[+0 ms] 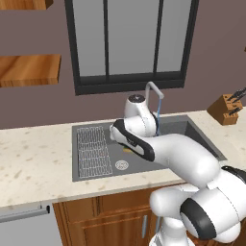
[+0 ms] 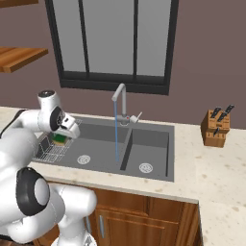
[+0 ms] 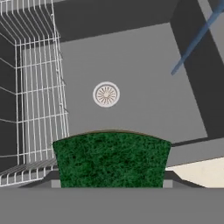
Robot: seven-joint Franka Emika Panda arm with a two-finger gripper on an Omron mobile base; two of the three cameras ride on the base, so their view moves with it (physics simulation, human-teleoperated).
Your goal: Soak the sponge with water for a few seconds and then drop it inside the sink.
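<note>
Hovering sponge [image 3: 111, 159], open basin [image 3: 140, 100] below

Surface: pale speckled stone surface [image 1: 33, 158], running from 9 o'clock to 3 o'clock across both base views.
Knife block: brown wooden knife block [image 2: 215, 128] with dark handles, upright on the surface at 3 o'clock.
Window: dark-framed window [image 1: 129, 43] at 12 o'clock.
Shelf: brown wooden wall shelf [image 1: 29, 69] at 10 o'clock.
Cabinets: brown wooden cabinet doors [image 2: 144, 216] under the surface, at 6 o'clock.
</note>
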